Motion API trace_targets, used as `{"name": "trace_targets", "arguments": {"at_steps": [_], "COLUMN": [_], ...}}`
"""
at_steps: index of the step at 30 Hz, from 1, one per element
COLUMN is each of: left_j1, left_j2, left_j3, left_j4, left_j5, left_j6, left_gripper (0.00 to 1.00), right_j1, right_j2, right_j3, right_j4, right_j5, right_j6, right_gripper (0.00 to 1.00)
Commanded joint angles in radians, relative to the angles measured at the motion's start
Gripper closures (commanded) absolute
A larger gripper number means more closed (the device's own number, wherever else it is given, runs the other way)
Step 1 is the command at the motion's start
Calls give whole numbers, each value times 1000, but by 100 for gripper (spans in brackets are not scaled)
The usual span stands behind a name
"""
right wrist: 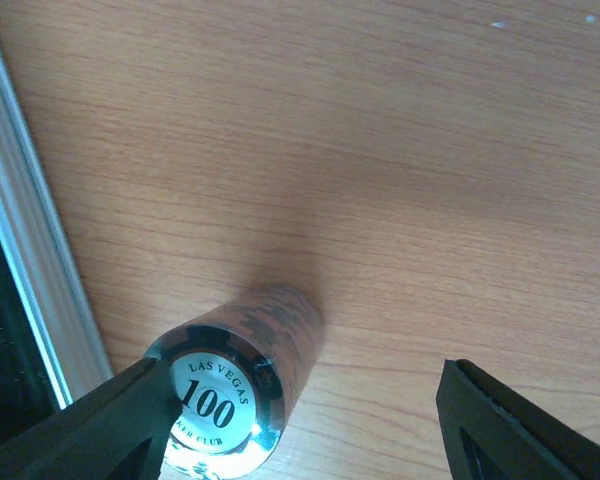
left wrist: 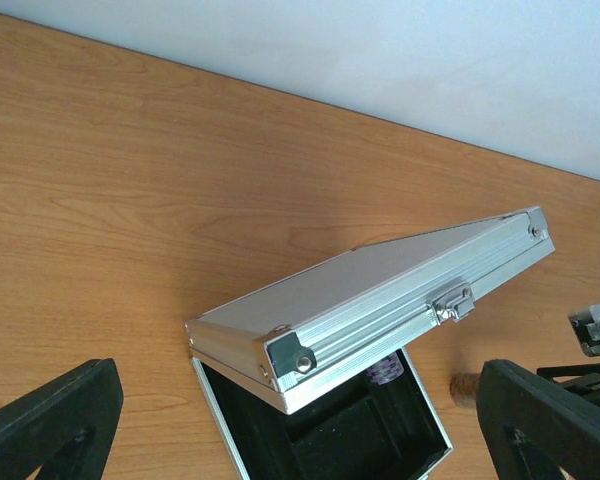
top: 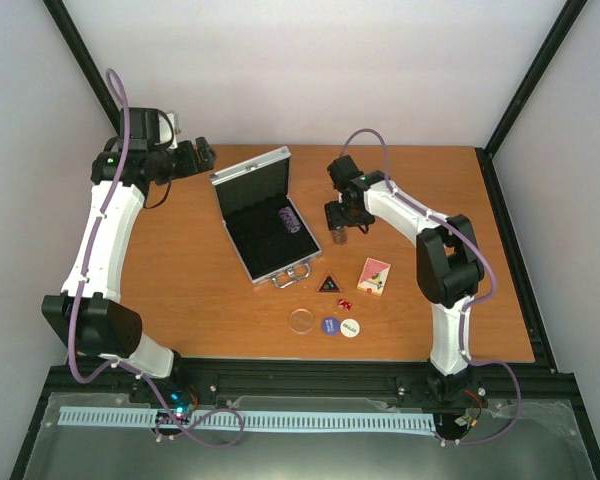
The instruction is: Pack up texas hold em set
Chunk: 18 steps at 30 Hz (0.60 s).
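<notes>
The silver case (top: 252, 172) lies open at the table's middle with its lid tilted up; the black foam (top: 260, 228) holds a purple chip stack (top: 289, 218). In the left wrist view the lid (left wrist: 380, 290) hangs low over the foam (left wrist: 330, 440). My left gripper (top: 200, 155) is open and empty behind the case's left corner. My right gripper (top: 340, 228) is open around a dark chip stack (right wrist: 235, 390) standing upright right of the case; one finger (right wrist: 110, 420) touches it. The card box (top: 373, 276), black triangle (top: 328, 284), red dice (top: 345, 303) and the clear (top: 301, 320), blue (top: 330, 325) and white (top: 350, 327) discs lie on the table.
The wooden table (top: 180, 290) ends in a black frame rail (top: 330, 375) at the front. White walls enclose the back and sides. The case's silver rim (right wrist: 20, 230) lies just left of the standing chip stack.
</notes>
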Motion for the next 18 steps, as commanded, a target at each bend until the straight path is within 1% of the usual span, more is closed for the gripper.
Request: {"name": "trace_targets", "arguments": {"at_steps": [1,10,18], "left_j1": [-3,-2,-3], "left_j2": [-19,-12,4], "left_j3": [2,7,22], "left_j4": [-7,-4,3], "left_j5": [-7,-11,-3], "left_j6": [-3,-5,-12], "left_gripper": [0,0,0], "right_j1": [10,16,18], "right_j2": [57,-54,-76], "right_j3": [3,1,12], "right_j4": [-61,-62,-88], "right_j5": [-68,-27,-19], "right_j6": [-19,-19,-29], "right_gripper": [26,26,26]}}
